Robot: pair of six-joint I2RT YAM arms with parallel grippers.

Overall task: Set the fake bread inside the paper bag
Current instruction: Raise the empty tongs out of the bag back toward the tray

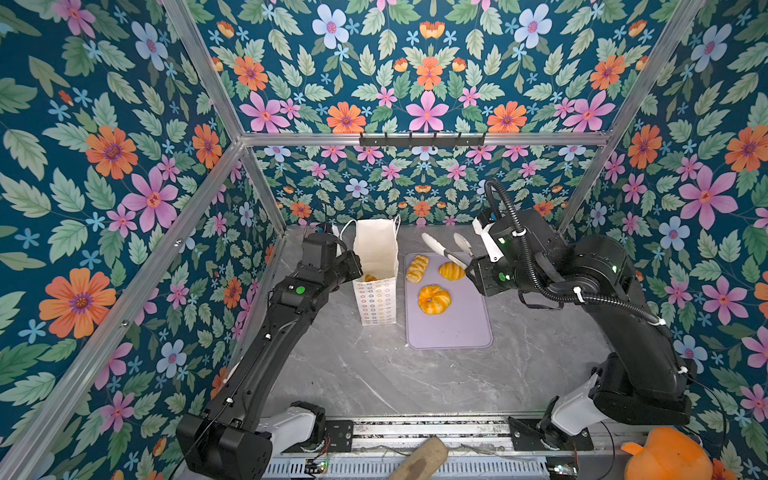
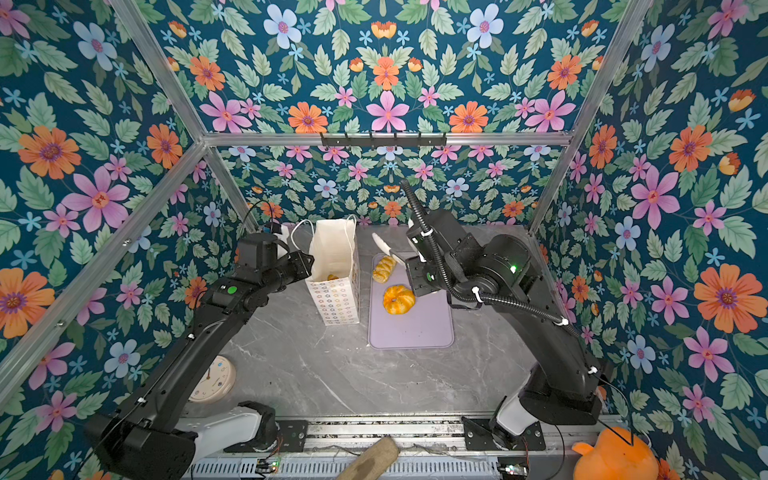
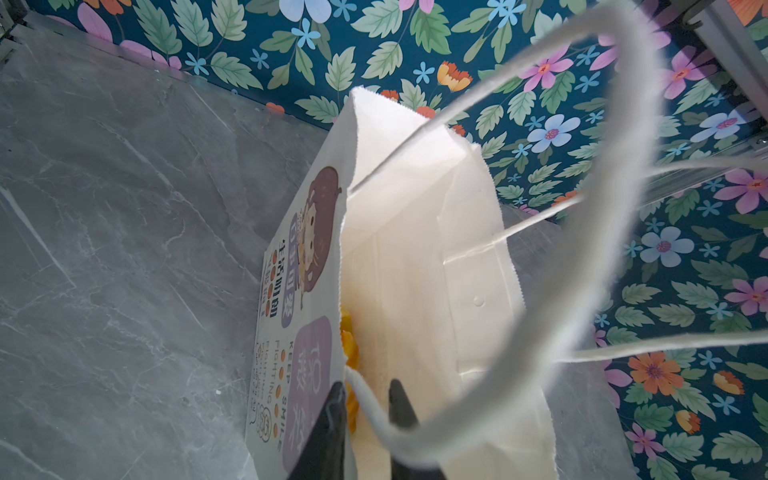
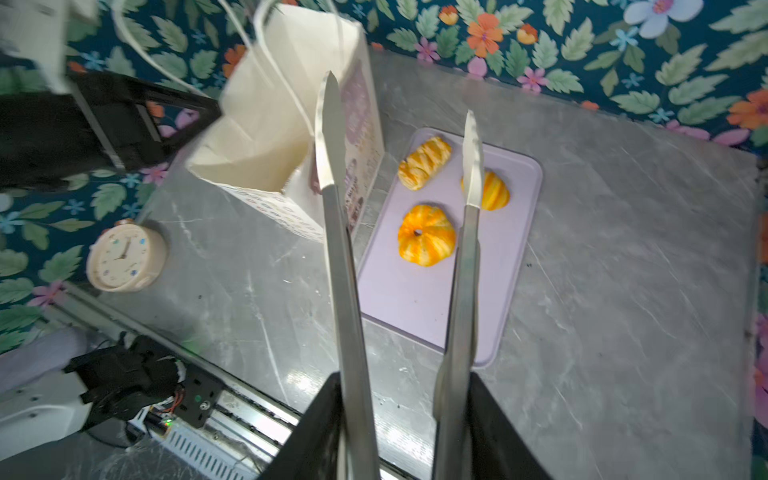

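The right tool (image 4: 405, 415) is clenched on a pair of metal tongs (image 4: 338, 249). The tongs' blades stand apart with nothing between them. They are raised beside the paper bag (image 1: 376, 299), on its side toward the right arm.

The left tool (image 3: 365, 415) is at the bag's opposite rim. One finger (image 3: 330, 419) is outside the printed wall and the other is inside the mouth, with a white cord handle (image 3: 374, 409) running between them. I cannot tell whether they pinch the paper or the cord.

The bag stands upright and open on the grey marbled tabletop (image 1: 374, 374). A piece of fake bread (image 1: 370, 277) shows at its bottom.

Just beside the bag, under the tongs, lies a lilac tray (image 1: 453, 332). It holds three more pieces:
- The braided piece (image 1: 417, 268) is nearest the bag.
- The striped loaf (image 1: 451, 271) lies beyond the braided piece.
- The ring bun (image 1: 434, 298) lies toward the arms' bases.

A cream clock (image 2: 212, 379) lies on the bag's left-arm side, well apart from it. An orange plush toy (image 1: 665, 457) sits far from the bag, by the right arm's base.
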